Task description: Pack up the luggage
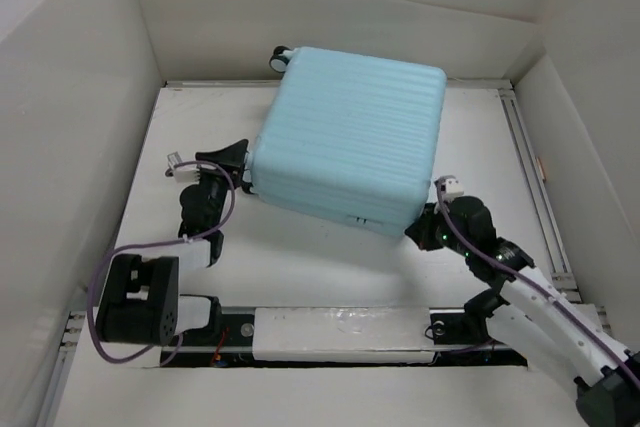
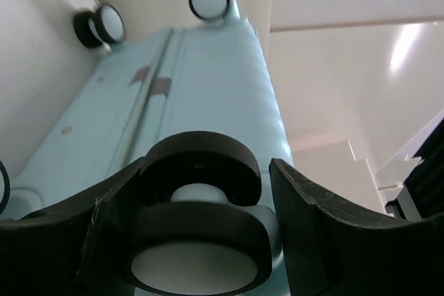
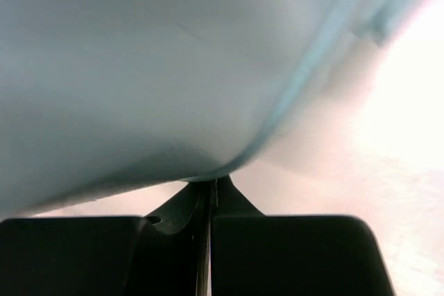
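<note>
The luggage (image 1: pixel 350 137) is a light-blue ribbed suitcase shut and tilted, its near side held up, turned a little, at the back middle of the white table. My left gripper (image 1: pixel 238 159) is at its near left corner. In the left wrist view the jaws (image 2: pixel 208 171) stand round a black-and-white caster wheel (image 2: pixel 201 254), which fills the gap between them. The shell (image 2: pixel 201 95) runs away behind it. My right gripper (image 1: pixel 418 232) is at the near right corner, its shut tips (image 3: pixel 210 184) touching the underside of the rounded shell (image 3: pixel 139 67).
White cardboard walls (image 1: pixel 70 97) box in the table on the left, back and right. A metal rail (image 1: pixel 530 177) runs along the right side. One caster (image 1: pixel 281 57) sticks out at the back wall. The arm bases and mounting bar (image 1: pixel 340 332) line the near edge.
</note>
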Controlling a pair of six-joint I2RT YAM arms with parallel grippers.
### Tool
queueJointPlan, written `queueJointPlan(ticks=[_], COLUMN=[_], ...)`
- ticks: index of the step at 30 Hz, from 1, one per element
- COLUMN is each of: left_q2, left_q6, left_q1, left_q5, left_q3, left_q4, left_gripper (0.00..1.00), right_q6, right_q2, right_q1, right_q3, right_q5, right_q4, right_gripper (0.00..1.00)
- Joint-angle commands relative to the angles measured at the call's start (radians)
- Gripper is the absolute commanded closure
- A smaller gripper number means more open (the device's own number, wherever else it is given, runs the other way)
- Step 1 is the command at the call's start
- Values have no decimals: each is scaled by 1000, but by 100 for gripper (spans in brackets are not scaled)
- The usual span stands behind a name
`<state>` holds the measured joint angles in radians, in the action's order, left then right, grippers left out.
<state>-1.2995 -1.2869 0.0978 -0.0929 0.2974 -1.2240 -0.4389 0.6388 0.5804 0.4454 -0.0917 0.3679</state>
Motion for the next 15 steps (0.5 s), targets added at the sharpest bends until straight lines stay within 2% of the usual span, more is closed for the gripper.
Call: queueJointPlan(ticks=[1,4,8,9,11,12,13,15], left_q2=[120,258,474,556,627,655,696,720], left_q6=[161,161,179,193,204,218,218,218], left_q1=[88,106,106,115,115,115,115,115], left_q5=[-235,-214,-191,-179,-160,-151,-151,-162], left_q3=[-110,-197,-262,-271,-271,-271,-262,-262], left_q4=[-16,18,190,228,334,357,371,392], left_gripper=[100,100,100,100,100,100,100,100], right_q6=[22,46,58,33,-62,-107,-162,-297], right_q2=[73,117,137,137,105,82,46,1], right_q1=[-175,-337,-412,-412,-383,-370,-357,-305], right_q3=[136,168,188,162,78,-47,-110,-218], right_q5=[-221,-292,-297,-305,-333,-365,-374,-338], right_q4=[-534,-524,-460,-496,-599,-682,-874,-958], right_gripper=[100,100,100,100,100,100,100,100])
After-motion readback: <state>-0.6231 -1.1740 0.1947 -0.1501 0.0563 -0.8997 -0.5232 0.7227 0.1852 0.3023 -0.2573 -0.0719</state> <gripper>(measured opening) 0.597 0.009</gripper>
